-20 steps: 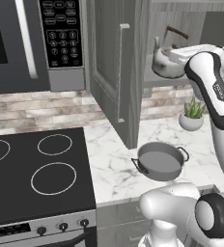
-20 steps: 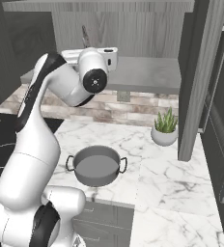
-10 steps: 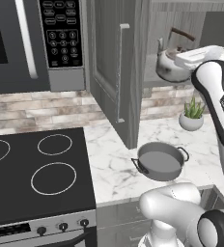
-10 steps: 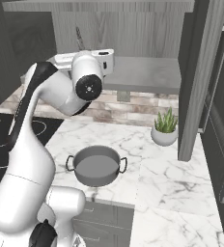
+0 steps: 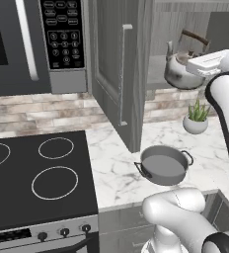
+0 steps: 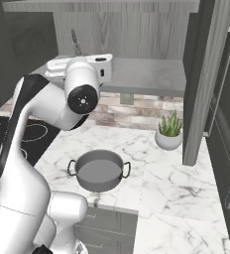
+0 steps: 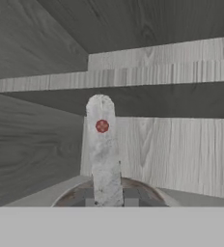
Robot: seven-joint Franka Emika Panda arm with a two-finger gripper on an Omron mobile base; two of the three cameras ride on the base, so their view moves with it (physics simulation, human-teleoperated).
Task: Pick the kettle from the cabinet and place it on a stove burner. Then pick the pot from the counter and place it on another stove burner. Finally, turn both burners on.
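Silver-grey rounded kettle [image 5: 181, 69] with the arched brown handle has just lifted with my gripper [image 5: 201, 63], fingers pinching its handle just above the lid, clear of the grey wood-grain cabinet [image 5: 117, 69] shelf, stove next.

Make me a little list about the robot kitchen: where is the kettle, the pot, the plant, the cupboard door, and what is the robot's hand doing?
kettle: inside the cabinet, on its shelf
gripper: at the kettle's handle, closed, apparently gripping it
pot: on the counter, to the right of the cooktop
plant: small potted one, at the back of the counter under the cabinet
cabinet door: swung open
cooktop: black, with nothing on the white burner rings in view
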